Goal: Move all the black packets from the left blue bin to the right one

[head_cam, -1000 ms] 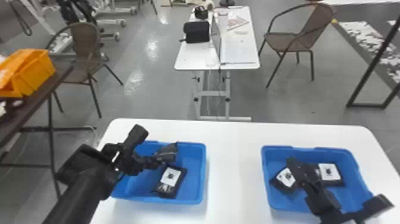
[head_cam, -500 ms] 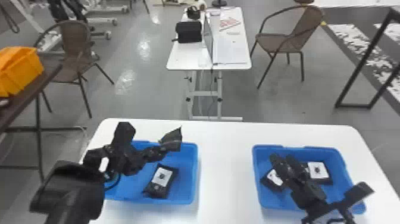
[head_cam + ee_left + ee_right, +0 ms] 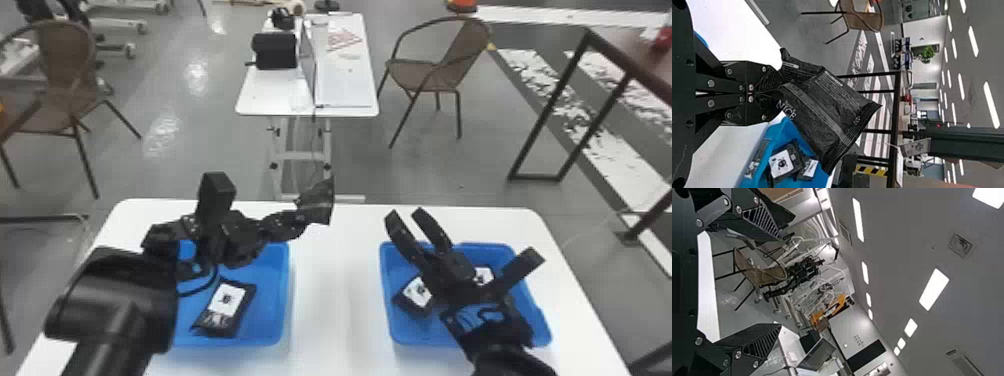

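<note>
Beyond the left gripper (image 3: 301,219) juts a black packet (image 3: 319,202) pinched by one end, the right gripper (image 3: 406,215) standing spread.

The left bin (image 3: 284,295) and right bin (image 3: 389,305) are showing blue against the white tabletop (image 3: 335,300). The held packet (image 3: 828,102) is showing black with a grey band and pale lettering; the left bin's packet (image 3: 225,305) is wearing a black-marked white label. A strip (image 3: 871,171) is bearing slanted yellow-and-black stripes.
</note>
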